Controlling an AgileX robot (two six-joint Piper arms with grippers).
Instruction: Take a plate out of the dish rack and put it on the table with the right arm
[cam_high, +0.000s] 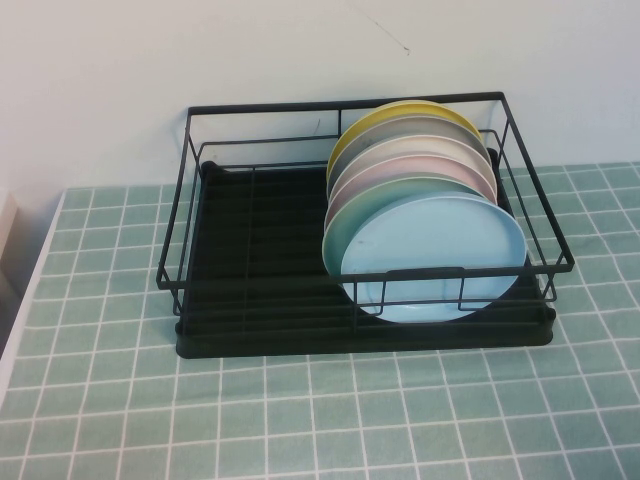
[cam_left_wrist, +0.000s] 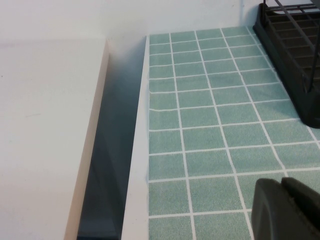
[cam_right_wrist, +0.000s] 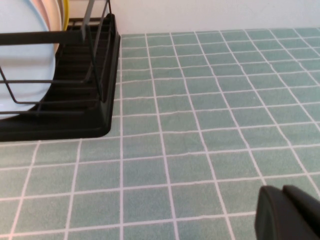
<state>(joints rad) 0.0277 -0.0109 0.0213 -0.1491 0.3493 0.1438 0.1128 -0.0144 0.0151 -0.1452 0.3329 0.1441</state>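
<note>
The light sky-blue plate (cam_high: 435, 255) leans at the front of a row of plates in the right half of the black dish rack (cam_high: 250, 250). The rack stands on the pale green tiled table (cam_high: 300, 420). Neither arm shows in the high view. In the right wrist view the plate (cam_right_wrist: 22, 55) and the rack's corner (cam_right_wrist: 75, 105) lie off to one side, and my right gripper (cam_right_wrist: 282, 192) hovers over bare tiles, shut and empty. My left gripper (cam_left_wrist: 281, 183) is also shut over tiles near the table's left edge, with the rack's end (cam_left_wrist: 292, 60) ahead of it.
Behind the blue plate stand mint-green, pink, grey and yellow plates (cam_high: 410, 150). The left half of the rack holds nothing. A white wall rises behind the rack. A dark gap (cam_left_wrist: 107, 165) and a white surface (cam_left_wrist: 45, 135) border the table's left edge.
</note>
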